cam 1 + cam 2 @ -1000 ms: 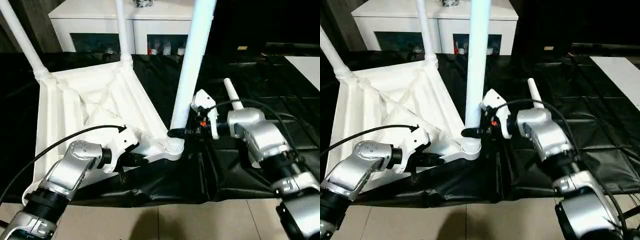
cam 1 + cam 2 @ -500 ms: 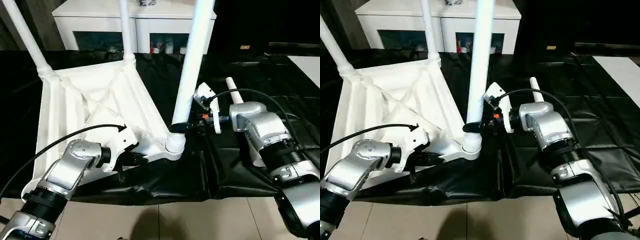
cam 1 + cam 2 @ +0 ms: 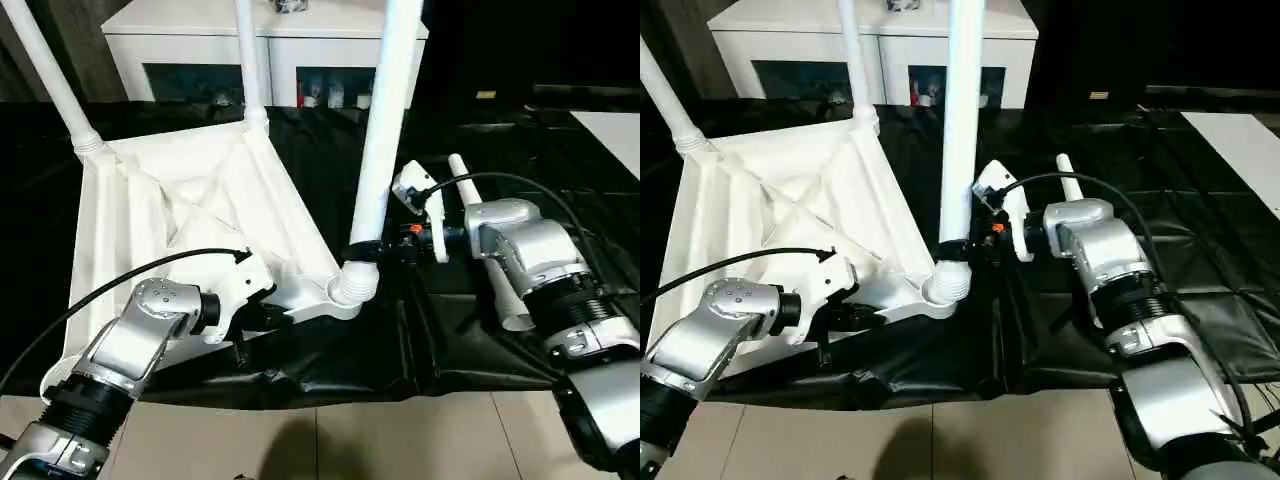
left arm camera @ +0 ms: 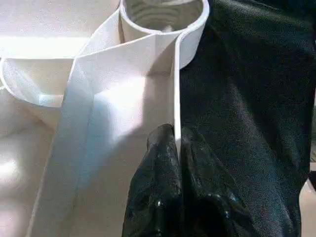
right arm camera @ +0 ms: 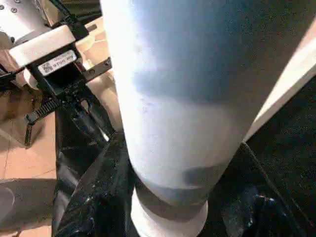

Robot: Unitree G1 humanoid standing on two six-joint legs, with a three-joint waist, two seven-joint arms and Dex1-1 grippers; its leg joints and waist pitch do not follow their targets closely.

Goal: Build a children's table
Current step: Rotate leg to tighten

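Three white legs stand up from the upturned white plastic tabletop (image 3: 190,210), which lies ribbed side up on the black-covered table (image 3: 330,160). At the far left corner, one tapered leg (image 3: 50,70) leans out of its socket; a second leg (image 3: 246,60) rises from the far corner nearer the middle. Behind them stands a white cabinet with glass doors (image 3: 200,70).

On the near left, the left gripper (image 3: 262,318) reaches in from the silver forearm to the tabletop's near edge. In the left wrist view its black fingertips (image 4: 160,148) are pressed together on the thin upright rim of the tabletop, pinching it just short of the round corner socket (image 4: 163,15).

That near corner socket (image 3: 352,285) carries the third leg (image 3: 385,120), a thick white tube that leans a little toward the right as it rises. The right gripper (image 3: 372,247) comes in level from the right, and its black fingers sit closed around the lower end of this leg, just above the socket collar. The right wrist view shows the leg's shaft close up, with its threaded base below and the left gripper beyond it.

Left of the right forearm, the fourth leg (image 3: 475,215) lies loose on the black cover, partly hidden by the arm.
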